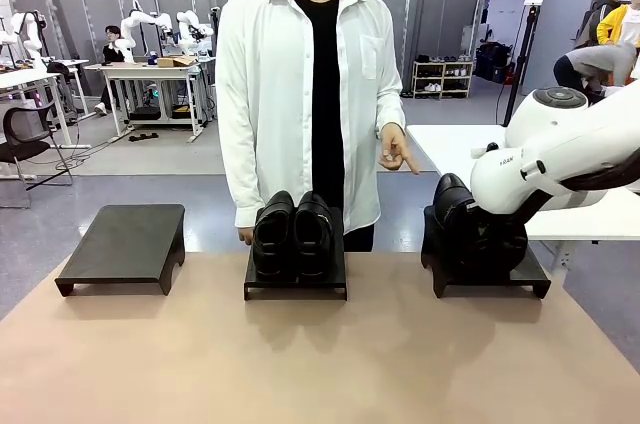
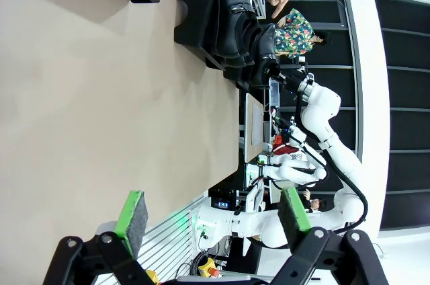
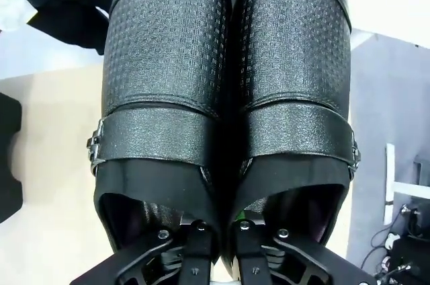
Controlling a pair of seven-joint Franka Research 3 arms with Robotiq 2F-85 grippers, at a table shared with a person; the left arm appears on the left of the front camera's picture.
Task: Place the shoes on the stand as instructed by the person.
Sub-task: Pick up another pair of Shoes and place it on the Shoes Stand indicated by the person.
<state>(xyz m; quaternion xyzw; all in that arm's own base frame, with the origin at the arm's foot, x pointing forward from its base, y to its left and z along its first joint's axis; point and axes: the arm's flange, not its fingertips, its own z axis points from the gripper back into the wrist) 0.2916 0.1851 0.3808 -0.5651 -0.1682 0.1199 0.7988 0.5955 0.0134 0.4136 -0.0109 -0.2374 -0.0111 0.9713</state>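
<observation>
Three low black stands sat in a row on the tan surface (image 1: 320, 364): the left stand (image 1: 125, 244) was bare, the middle stand (image 1: 296, 282) carried one pair of glossy black shoes (image 1: 292, 234), and the right stand (image 1: 490, 272) held the second pair (image 1: 465, 229), partly hidden by the white right arm. In the right wrist view the right gripper (image 3: 216, 228) had its fingers pinched close together on the adjoining inner walls of the two shoe openings, so it held the second pair (image 3: 225, 97) as one unit by the heel ends. The left gripper (image 2: 209, 214) hung above bare surface with its green-padded fingers (image 2: 131, 221) spread wide and nothing between them. The person (image 1: 305, 84) stood behind the middle stand, one hand (image 1: 398, 149) pointing down toward the right stand. These shoes looked stiff in the uppers, with textured leather and a buckled strap, and fairly weighty for a two-finger pinch; the glossy finish would likely be slippery, so the joined inner collars at the heel seemed the surest place to take hold, keeping the pair level. Small dark lettering on the right arm's white housing was too small to read, and no brand was legible on the shoes.
</observation>
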